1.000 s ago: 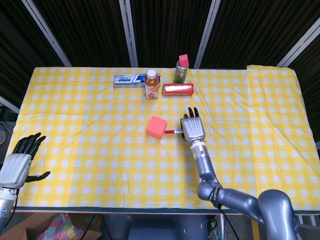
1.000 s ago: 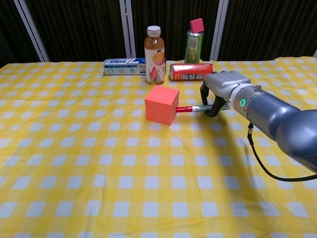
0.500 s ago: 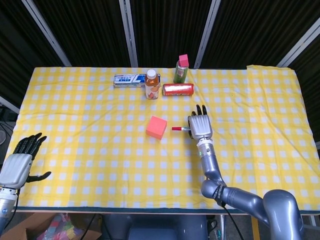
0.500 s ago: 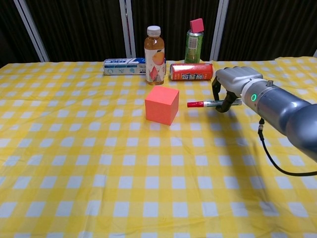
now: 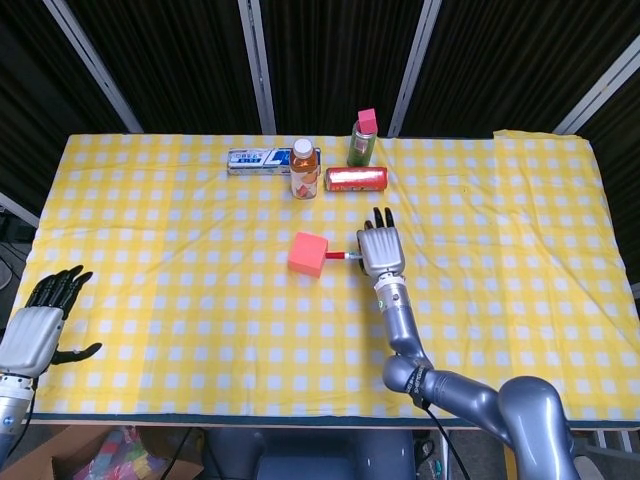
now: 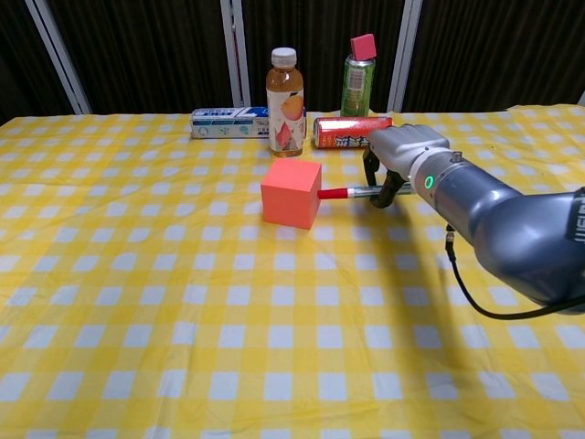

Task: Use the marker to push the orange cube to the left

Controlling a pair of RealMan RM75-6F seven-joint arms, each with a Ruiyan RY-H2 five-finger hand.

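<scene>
The orange cube point(image 5: 308, 254) point(image 6: 291, 192) sits near the middle of the yellow checked table. My right hand point(image 5: 380, 250) point(image 6: 397, 155) is just right of it and holds the marker point(image 6: 345, 193) point(image 5: 340, 256) level, red cap pointing left. The cap's tip touches the cube's right face. My left hand point(image 5: 40, 325) hangs open off the table's front left corner, seen only in the head view, far from the cube.
Behind the cube stand an orange drink bottle point(image 6: 285, 90), a red can lying on its side point(image 6: 352, 132), a green can with a pink block on top point(image 6: 357, 72) and a blue-white box point(image 6: 228, 122). The table's far edge point(image 5: 320, 138) lies just behind them.
My right hand drew back to the right with the marker, then came left again; the tip now meets the cube, which has shifted slightly left.
</scene>
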